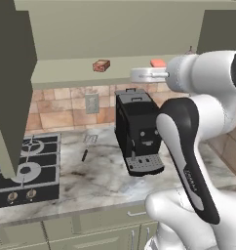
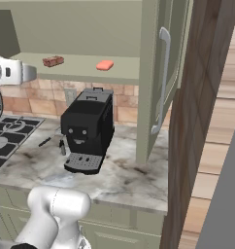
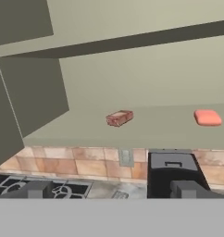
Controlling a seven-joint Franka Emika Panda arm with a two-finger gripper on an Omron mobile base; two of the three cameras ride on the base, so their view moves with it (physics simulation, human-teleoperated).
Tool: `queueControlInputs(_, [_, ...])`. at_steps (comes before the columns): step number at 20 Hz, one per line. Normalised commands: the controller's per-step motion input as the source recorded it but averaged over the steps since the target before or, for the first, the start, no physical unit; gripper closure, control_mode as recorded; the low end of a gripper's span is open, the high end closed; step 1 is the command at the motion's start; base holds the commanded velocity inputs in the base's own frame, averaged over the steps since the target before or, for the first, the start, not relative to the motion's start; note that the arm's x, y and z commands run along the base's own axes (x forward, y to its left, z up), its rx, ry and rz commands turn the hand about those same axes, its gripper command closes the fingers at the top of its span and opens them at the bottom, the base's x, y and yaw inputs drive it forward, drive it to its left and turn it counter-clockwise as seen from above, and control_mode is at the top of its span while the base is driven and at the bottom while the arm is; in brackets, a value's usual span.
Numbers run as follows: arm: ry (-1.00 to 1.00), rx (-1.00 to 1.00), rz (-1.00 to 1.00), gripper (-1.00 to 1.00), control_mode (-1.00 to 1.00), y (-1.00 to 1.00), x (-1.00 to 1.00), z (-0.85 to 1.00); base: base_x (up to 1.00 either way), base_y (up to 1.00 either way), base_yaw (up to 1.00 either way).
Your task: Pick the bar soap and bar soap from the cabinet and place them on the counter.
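Kitchen corner: sage-green wall cabinet (image 2: 90,29), doors swung open, above a marbled stone counter (image 1: 100,180) backed by terracotta tile.

Gripper (image 3: 115,189): raised in front of the open cabinet, level with its shelf; fingers spread fully apart, nothing between them. One finger tip (image 3: 35,189) sits low left in the hand view, the other low right.

Orange-brown bar soap (image 3: 119,118): boxy, lying on the cabinet shelf, left of centre, clear of the gripper.

Coral-red bar soap (image 3: 208,117): rounded, same shelf, well to the right of the first bar, nearer the right-hand door.

Right cabinet door (image 2: 170,58): stands open, long silver handle (image 2: 160,82) facing out.

Coffee machine (image 2: 88,129): black, on the counter directly below the shelf.

Gas hob (image 1: 25,168): black, far left on the counter.

Wall outlet (image 1: 92,103): grey, on the tile behind the machine.
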Motion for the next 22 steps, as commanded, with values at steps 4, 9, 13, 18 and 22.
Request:
queueControlInputs(4, [0.0, -0.01, 0.0, -1.0, -1.0, 0.04, 0.14, 0.0, 0.0, 0.0, 0.0])
queueControlInputs(9, [0.0, 0.0, 0.0, -1.0, -1.0, 0.01, 0.19, 0.0, 0.0, 0.0, 0.0])
queueControlInputs(13, [0.0, 0.0, 0.0, -1.0, -1.0, 0.0, 0.17, 0.0, 0.0, 0.0, 0.0])
queueControlInputs(18, [0.02, -0.02, 0.0, -1.0, -1.0, 0.07, 0.17, 0.0, 0.0, 0.0, 0.0])
queueControlInputs(22, [0.03, -0.02, 0.0, -1.0, -1.0, 0.02, 0.15, 0.0, 0.0, 0.0, 0.0])
